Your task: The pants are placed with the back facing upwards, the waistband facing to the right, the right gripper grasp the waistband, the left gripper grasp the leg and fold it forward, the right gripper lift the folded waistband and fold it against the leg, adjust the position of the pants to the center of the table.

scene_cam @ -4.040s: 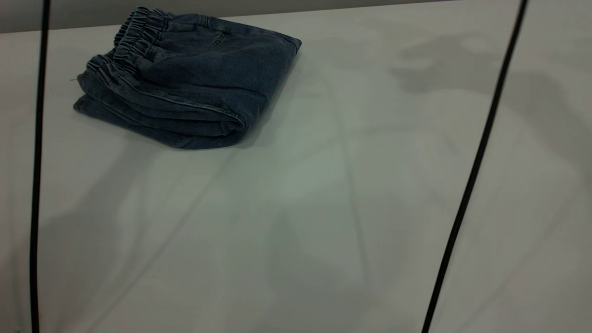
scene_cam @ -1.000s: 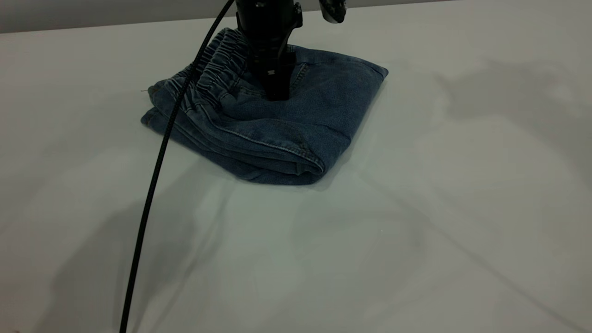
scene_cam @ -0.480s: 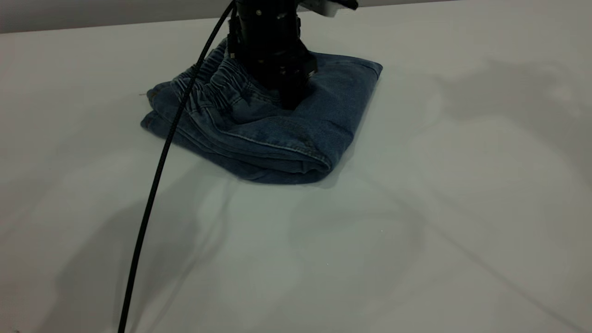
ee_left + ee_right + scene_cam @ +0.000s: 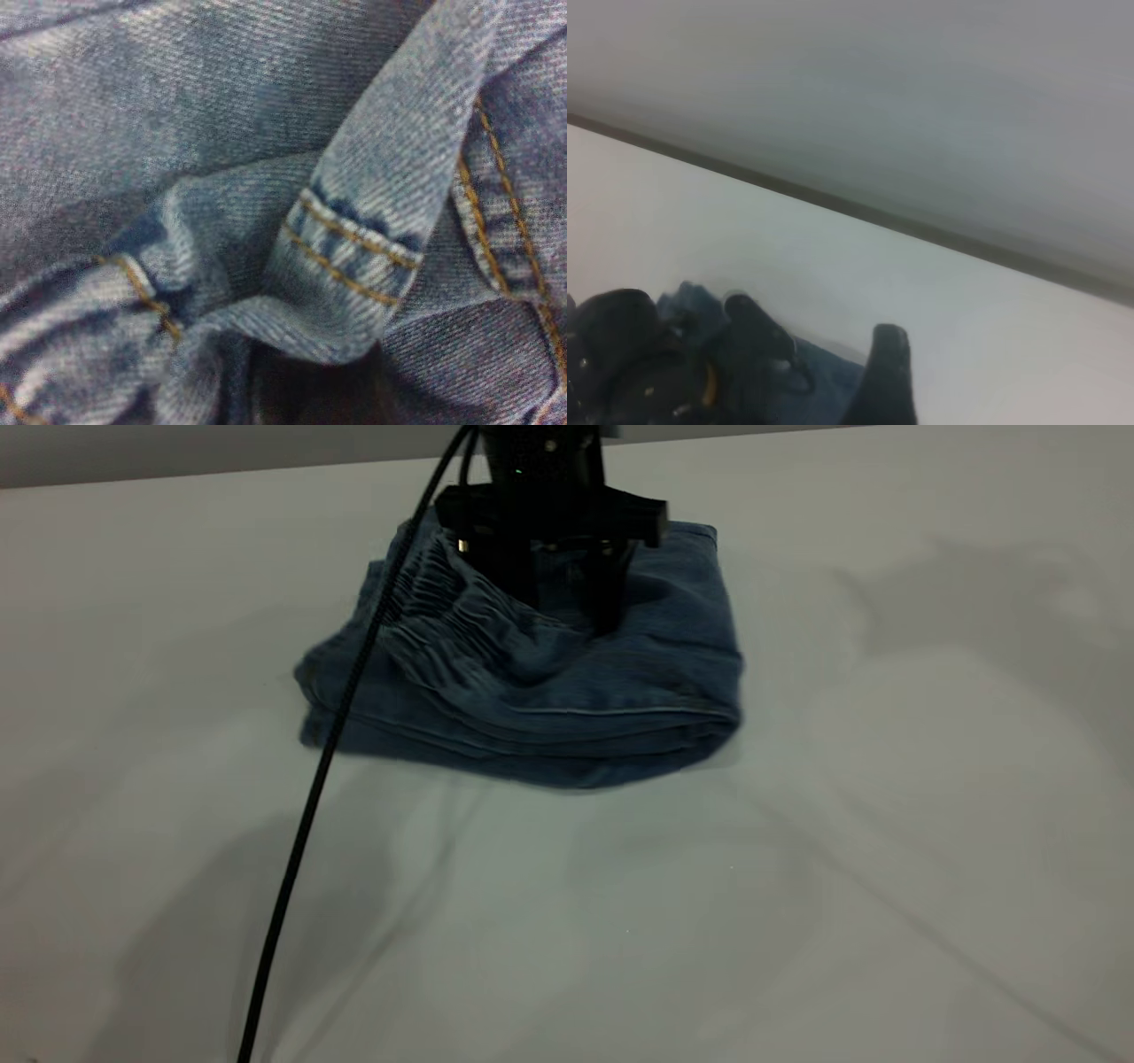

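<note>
Your pants (image 4: 567, 691) lie folded into a thick packet on the table (image 4: 797, 886), toward 12 o'clock in the exterior view and a little left of the centre line. The gathered waistband (image 4: 443, 615) is on top, at the packet's 10 o'clock side.

Your left gripper (image 4: 565, 615) comes straight down on the packet. Its jaws stand wide apart and both tips press into the top denim layer just beside the waistband, with no cloth pinched. Its black cable (image 4: 328, 762) runs down toward 7 o'clock.

The left wrist view is filled with denim and shows a narrow strap with orange stitching (image 4: 354, 257).

Your right gripper (image 4: 888, 376) shows only in its own wrist view. You cannot tell if it is wide or narrow.
</note>
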`<state>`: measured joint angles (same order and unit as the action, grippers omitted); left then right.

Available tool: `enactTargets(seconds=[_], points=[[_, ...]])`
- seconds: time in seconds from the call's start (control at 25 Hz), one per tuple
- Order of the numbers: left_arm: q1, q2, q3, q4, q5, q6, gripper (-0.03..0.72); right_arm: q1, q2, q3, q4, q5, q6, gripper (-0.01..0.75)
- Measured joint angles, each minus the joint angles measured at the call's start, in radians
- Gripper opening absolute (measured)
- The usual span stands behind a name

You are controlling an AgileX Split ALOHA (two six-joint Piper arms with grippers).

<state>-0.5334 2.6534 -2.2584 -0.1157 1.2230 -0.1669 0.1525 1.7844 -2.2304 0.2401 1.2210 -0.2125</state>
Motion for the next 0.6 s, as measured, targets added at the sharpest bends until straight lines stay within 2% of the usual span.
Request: enactTargets(seconds=[0.24,0.6], points=[[0.000,0.000,-0.005,-0.053,0.001,0.001,0.529,0.000,0.000,0.000,0.006,0.000,0.000,0.587],[0.000,-0.094,-0.100,-0.042,-0.001,0.167,0.529,0.000,0.000,0.000,0.049,0.000,0.001,0.587]])
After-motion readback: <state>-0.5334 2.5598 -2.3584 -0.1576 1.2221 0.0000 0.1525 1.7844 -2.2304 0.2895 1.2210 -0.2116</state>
